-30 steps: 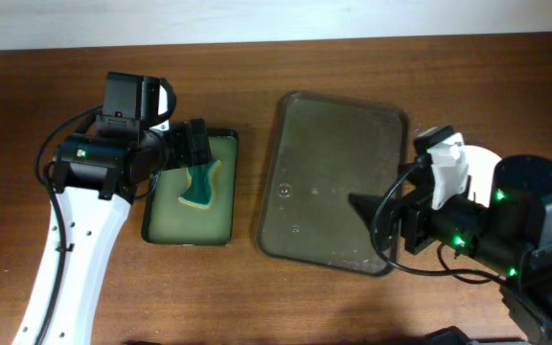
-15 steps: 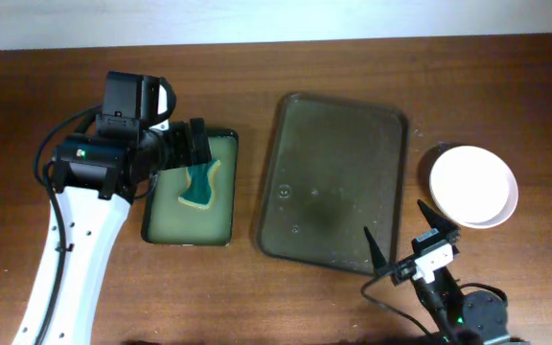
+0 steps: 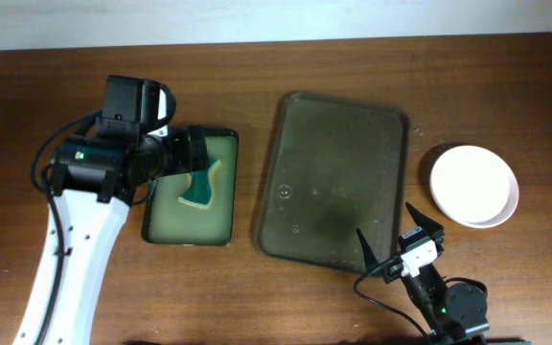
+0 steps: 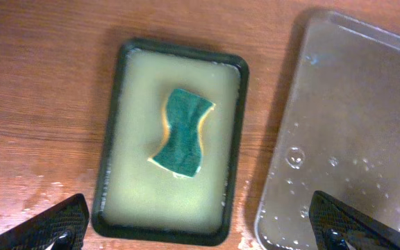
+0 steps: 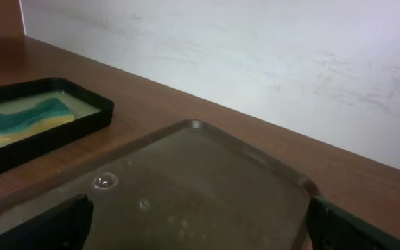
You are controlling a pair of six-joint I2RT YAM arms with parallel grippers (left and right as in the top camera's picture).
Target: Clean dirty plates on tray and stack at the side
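Note:
A white plate [image 3: 473, 185] rests on the wooden table to the right of the wet grey tray [image 3: 333, 125], which holds only water drops. My right gripper [image 3: 398, 237] is open and empty at the tray's near right corner; the tray shows in the right wrist view [image 5: 186, 173]. My left gripper [image 3: 188, 144] is open and empty above a black basin of yellowish water [image 3: 220, 225]. A green and yellow sponge [image 3: 199, 186] lies in that basin. The sponge also shows in the left wrist view [image 4: 182, 132] and the right wrist view [image 5: 28, 114].
A white wall [image 5: 255, 55] runs along the table's far edge. The black basin [image 4: 235, 139] stands just left of the tray [image 4: 353, 139], with a narrow strip of wet wood between them.
My right arm has drawn back from the plate to the table's near edge, leaving the plate on the table to the right of the tray. The left gripper has barely moved.

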